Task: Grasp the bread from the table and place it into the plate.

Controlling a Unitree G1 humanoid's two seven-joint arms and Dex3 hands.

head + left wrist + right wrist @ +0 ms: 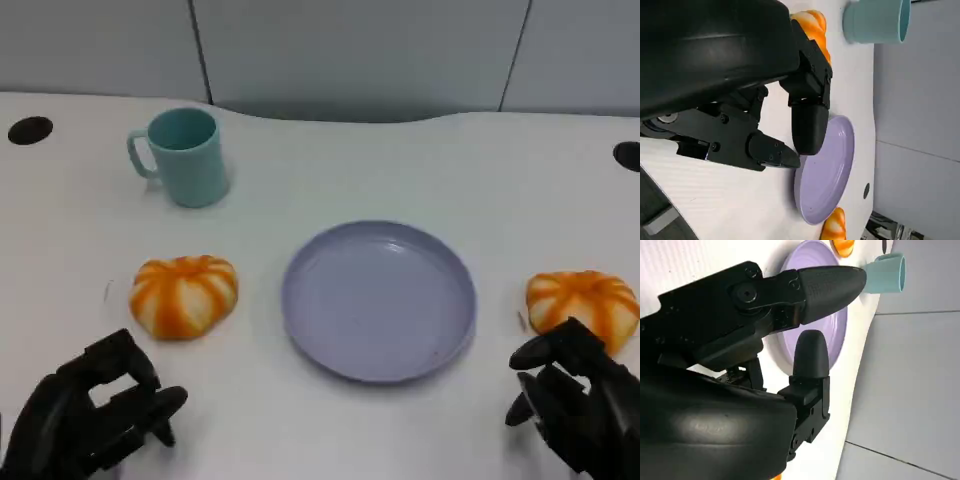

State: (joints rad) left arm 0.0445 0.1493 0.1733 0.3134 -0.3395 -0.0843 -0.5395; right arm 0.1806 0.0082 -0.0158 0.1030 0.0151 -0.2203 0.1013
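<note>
Two round orange-and-white striped breads lie on the white table, one bread (184, 295) left of the plate and another bread (585, 305) to its right. Between them sits the empty lavender plate (378, 300). My left hand (95, 415) hovers near the front edge, just in front of the left bread, fingers closed and holding nothing. My right hand (575, 405) is low at the front right, close in front of the right bread, and also holds nothing. The left wrist view shows the left hand (780, 115), the near bread (812, 25) and the plate (832, 175). The right wrist view shows the right hand (805, 315) and the plate (840, 335).
A teal mug (185, 155) stands upright at the back left, behind the left bread. Dark round holes (30, 130) mark the table's far corners. A grey wall runs along the table's back edge.
</note>
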